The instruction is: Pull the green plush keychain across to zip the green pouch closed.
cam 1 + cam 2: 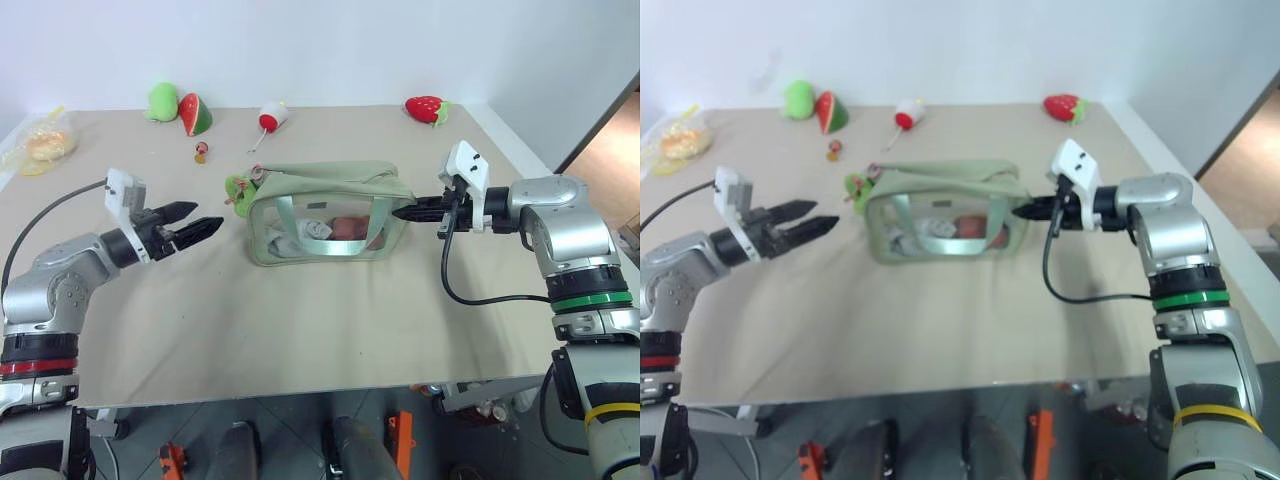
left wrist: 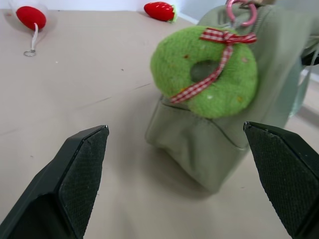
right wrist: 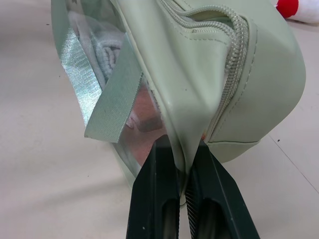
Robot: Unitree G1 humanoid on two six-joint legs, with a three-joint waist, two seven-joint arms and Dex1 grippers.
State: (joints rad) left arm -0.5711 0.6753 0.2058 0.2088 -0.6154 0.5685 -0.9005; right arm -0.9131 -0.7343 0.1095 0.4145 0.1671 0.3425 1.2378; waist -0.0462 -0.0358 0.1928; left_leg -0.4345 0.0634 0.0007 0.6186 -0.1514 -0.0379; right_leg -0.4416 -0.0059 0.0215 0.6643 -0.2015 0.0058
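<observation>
1. The green pouch (image 1: 325,212) sits mid-frame on the table (image 1: 300,330).
2. The green plush keychain (image 1: 238,190) hangs at its left end.
3. The left gripper (image 1: 195,226) lies left of it (apart); the right gripper (image 1: 408,211) meets the pouch's right end.
4. A watermelon toy (image 1: 195,114) lies upper left.

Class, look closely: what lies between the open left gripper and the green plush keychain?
Only bare table: the left gripper faces the green plush keychain across it, as the left wrist view shows.

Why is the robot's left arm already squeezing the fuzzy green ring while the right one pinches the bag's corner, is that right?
Not quite. The left gripper is open, its jaws apart and short of the green plush keychain, as the left wrist view shows. The right gripper does pinch the green pouch at its corner.
</observation>
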